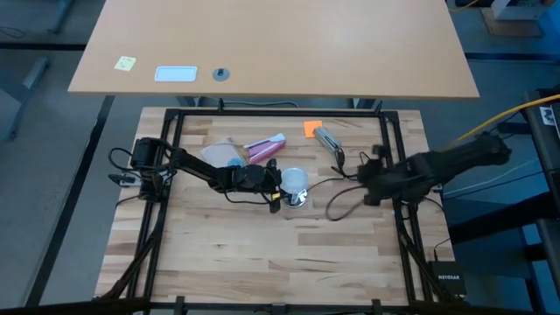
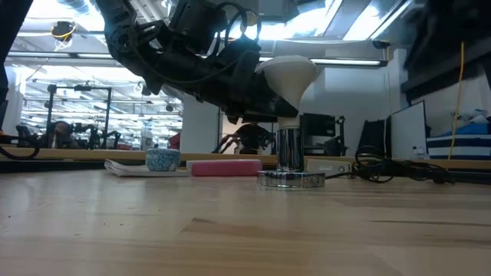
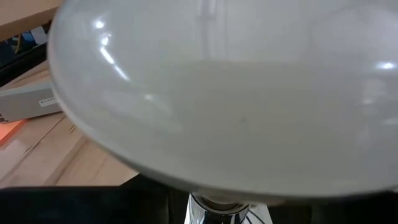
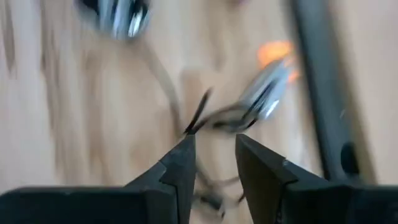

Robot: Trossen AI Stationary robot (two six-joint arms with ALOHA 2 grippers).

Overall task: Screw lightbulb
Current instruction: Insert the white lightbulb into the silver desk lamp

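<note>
At the counter's (image 1: 262,254) centre you see the lightbulb (image 2: 288,77) standing upright, its base in the silvery socket (image 2: 290,170). Your left tool (image 1: 278,186) is around the bulb's neck. Your right tool (image 4: 214,163) is in motion well to the right, fingers (image 4: 183,165) slightly spread, pinching nothing, above the black cord (image 1: 337,203).

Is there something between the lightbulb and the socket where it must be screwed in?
Nothing visible. The left pincer holds the lightbulb upright directly over the silvery socket, its base already meeting the socket's top. The right pincer is apart, in motion, beside the cord.
</note>
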